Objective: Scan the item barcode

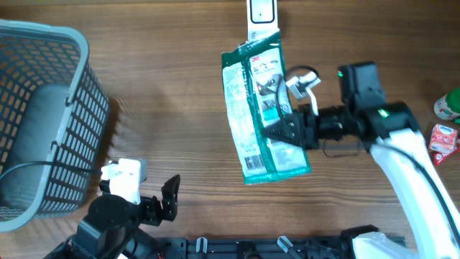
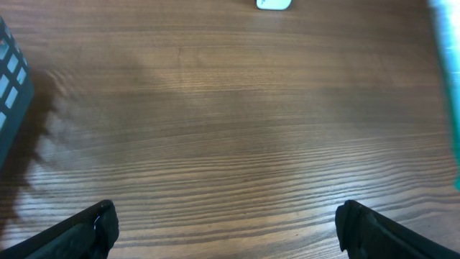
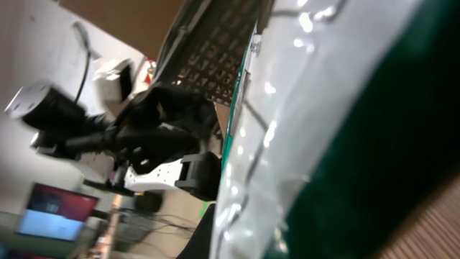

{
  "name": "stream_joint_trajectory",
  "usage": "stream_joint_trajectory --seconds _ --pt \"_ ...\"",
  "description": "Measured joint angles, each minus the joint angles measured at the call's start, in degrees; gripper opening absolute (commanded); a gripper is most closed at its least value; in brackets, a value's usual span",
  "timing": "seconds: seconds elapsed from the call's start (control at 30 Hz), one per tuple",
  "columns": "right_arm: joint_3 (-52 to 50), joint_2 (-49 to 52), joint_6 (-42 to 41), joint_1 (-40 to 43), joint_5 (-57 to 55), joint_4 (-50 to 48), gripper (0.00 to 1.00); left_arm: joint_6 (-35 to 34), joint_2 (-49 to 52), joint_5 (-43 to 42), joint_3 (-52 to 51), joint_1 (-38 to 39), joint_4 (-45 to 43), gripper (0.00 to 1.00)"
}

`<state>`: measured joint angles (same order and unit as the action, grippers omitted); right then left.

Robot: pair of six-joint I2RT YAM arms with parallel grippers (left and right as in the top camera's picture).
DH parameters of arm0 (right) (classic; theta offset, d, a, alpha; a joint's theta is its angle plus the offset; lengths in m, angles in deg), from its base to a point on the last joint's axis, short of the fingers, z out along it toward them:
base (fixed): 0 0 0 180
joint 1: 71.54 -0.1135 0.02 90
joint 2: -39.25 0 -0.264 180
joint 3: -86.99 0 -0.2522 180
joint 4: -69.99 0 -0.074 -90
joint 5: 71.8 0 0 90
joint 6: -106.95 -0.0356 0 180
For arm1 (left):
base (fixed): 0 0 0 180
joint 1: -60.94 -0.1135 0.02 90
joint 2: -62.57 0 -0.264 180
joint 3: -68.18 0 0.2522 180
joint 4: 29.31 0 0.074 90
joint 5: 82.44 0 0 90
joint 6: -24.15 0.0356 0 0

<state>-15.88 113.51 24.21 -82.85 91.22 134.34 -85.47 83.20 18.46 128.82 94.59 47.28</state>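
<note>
My right hand (image 1: 286, 128) is clenched on the pouch (image 1: 253, 93) at its right edge, carrying it by the scanner (image 1: 261, 10) at the far side of the worktop (image 1: 180, 86), I judge to present the code. My left hand (image 1: 169, 196) sits released near the base. The pouch's long axis runs from the scanner toward the near edge, slightly tilted, with the barcode (image 1: 253, 162) at the near end, facing up.

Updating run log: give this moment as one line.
right end effector: shut on green pouch | barcode: facing up | left end effector: open, empty
</note>
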Motion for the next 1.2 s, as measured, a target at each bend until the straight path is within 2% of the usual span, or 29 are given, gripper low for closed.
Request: stream_joint_trajectory --seconds 0.13,0.27,0.43,0.63,0.73,0.87,0.9,0.93,1.03,1.13,1.2 --pt "0.1 -7.6 2.6 0.0 -0.9 8.7 0.04 0.0 0.0 0.0 0.0 0.0 0.0 1.0" --pt "0.1 -9.2 4.3 0.0 -1.6 8.0 0.04 0.0 0.0 0.0 0.0 0.0 0.0 1.0" --pt "0.0 -9.5 6.4 0.1 -11.6 -7.3 0.05 0.0 0.0 0.0 0.0 0.0 0.0 1.0" --pt "0.0 -8.0 10.3 0.1 -17.9 -26.7 0.05 0.0 0.0 0.0 0.0 0.0 0.2 1.0" --pt "-0.1 -3.1 11.4 -0.1 -22.1 -40.0 0.05 0.0 0.0 0.0 0.0 0.0 0.2 1.0" --pt "-0.3 7.2 13.5 -2.7 -36.2 -59.0 0.05 0.0 0.0 0.0 0.0 0.0 0.2 1.0" --pt "-0.2 10.2 15.4 -3.7 -41.4 -65.6 0.05 0.0 0.0 0.0 0.0 0.0 0.2 1.0" --pt "-0.1 14.7 20.5 -5.3 -51.7 -73.4 0.05 0.0 0.0 0.1 0.0 0.0 0.2 1.0" --pt "0.4 25.2 26.0 -7.2 -60.3 -88.8 0.04 0.0 -0.1 0.2 0.0 0.0 0.3 1.0" --pt "4.2 37.6 31.6 -7.2 -66.5 -94.9 0.04 0.0 -0.1 0.2 0.0 0.0 0.1 1.0" --pt "10.0 45.7 33.9 -7.2 -69.5 -94.3 0.05 0.0 -0.1 0.2 0.0 0.0 0.1 1.0"
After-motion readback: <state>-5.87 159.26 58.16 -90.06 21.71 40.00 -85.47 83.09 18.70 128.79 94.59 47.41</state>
